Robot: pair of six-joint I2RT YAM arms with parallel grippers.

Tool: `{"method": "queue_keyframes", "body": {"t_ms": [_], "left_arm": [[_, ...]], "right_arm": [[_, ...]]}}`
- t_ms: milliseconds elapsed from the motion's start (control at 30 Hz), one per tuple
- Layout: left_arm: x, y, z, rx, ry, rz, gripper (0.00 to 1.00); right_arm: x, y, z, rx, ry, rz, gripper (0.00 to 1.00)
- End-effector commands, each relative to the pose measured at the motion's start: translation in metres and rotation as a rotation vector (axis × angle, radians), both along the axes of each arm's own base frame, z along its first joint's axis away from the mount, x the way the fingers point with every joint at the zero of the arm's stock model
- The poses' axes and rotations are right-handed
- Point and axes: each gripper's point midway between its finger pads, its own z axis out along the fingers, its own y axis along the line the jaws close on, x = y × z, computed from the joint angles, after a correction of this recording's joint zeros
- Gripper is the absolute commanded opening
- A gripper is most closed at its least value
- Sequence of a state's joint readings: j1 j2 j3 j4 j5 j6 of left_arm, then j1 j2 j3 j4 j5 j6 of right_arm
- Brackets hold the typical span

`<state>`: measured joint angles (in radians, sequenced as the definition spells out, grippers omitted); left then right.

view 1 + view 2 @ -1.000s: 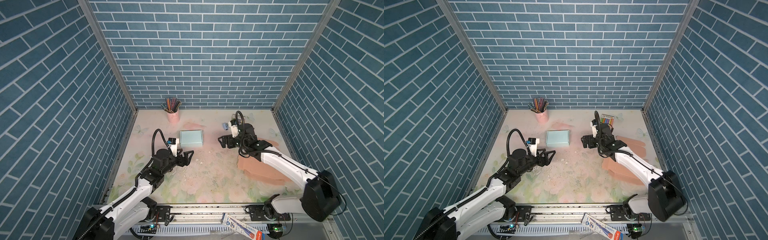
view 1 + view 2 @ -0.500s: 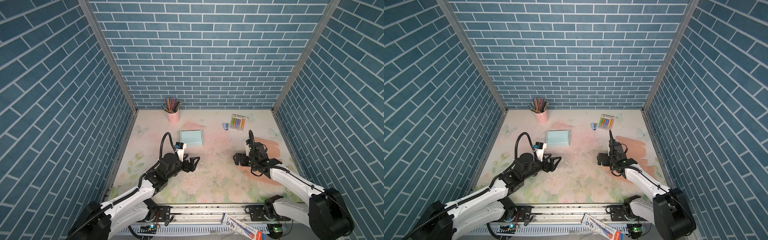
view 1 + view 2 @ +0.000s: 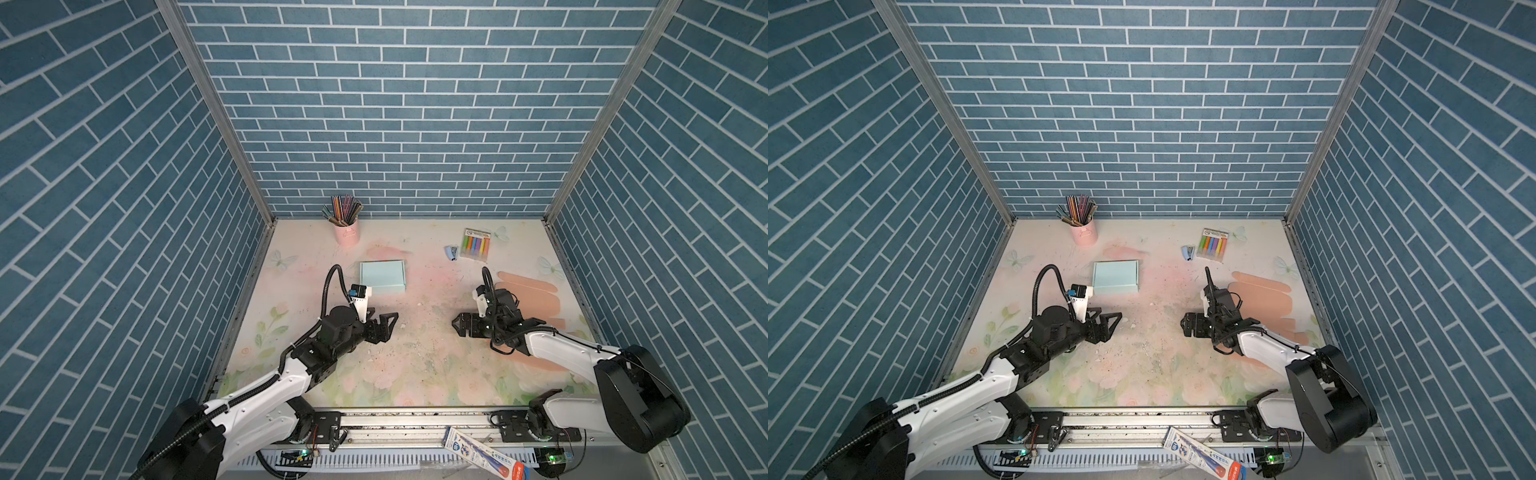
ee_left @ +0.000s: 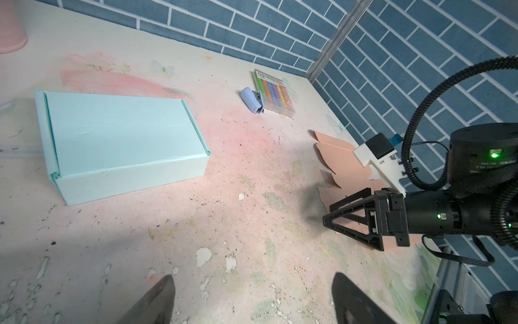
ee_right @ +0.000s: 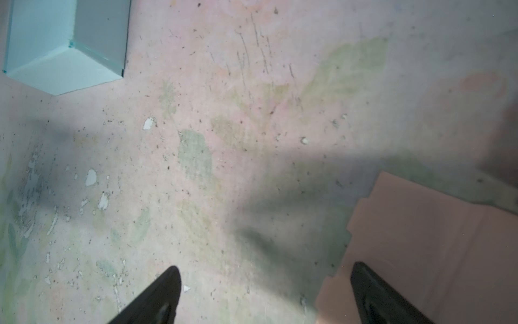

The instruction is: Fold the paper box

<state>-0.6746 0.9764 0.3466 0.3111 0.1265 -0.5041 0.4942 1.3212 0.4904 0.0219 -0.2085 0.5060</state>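
The flat, unfolded pink paper box (image 3: pixel 536 291) (image 3: pixel 1264 296) lies on the right of the table. My right gripper (image 3: pixel 456 324) (image 3: pixel 1184 324) hovers open at its left edge, pointing left. In the right wrist view the right gripper (image 5: pixel 265 266) has one finger (image 5: pixel 372 291) over the pink sheet (image 5: pixel 426 241) and the other over bare table. My left gripper (image 3: pixel 388 326) (image 3: pixel 1113 323) is open and empty over the table's middle left, as the left wrist view also shows of the left gripper (image 4: pixel 252 276). There the pink sheet (image 4: pixel 336 157) lies behind the right gripper (image 4: pixel 326 217).
A folded light blue box (image 3: pixel 381 277) (image 4: pixel 120 140) (image 5: pixel 61 42) sits behind the left gripper. At the back stand a pink cup of pencils (image 3: pixel 346 230), a highlighter pack (image 3: pixel 476 245) and a small blue stapler (image 3: pixel 452 252). A tube (image 3: pixel 486 455) lies beyond the front rail.
The right gripper has drawn back from the table's back middle toward the front, ending at the pink sheet's left edge. The left gripper has shifted slightly right and forward. Both stayed open.
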Motion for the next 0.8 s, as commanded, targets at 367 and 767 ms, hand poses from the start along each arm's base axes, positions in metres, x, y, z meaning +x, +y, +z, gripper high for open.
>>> {"method": "queue_keyframes", "body": {"t_ms": [367,767], "left_arm": [[0.02,0.0,0.002,0.008,0.008,0.026,0.88],[0.081,-0.02,-0.049,0.235,0.096,0.079,0.63]], "right_arm": [[-0.025,0.04,-0.002,0.03,0.023,0.068,0.92],[-0.02,0.01,0.04,-0.003,-0.167,-0.009,0.93]]}}
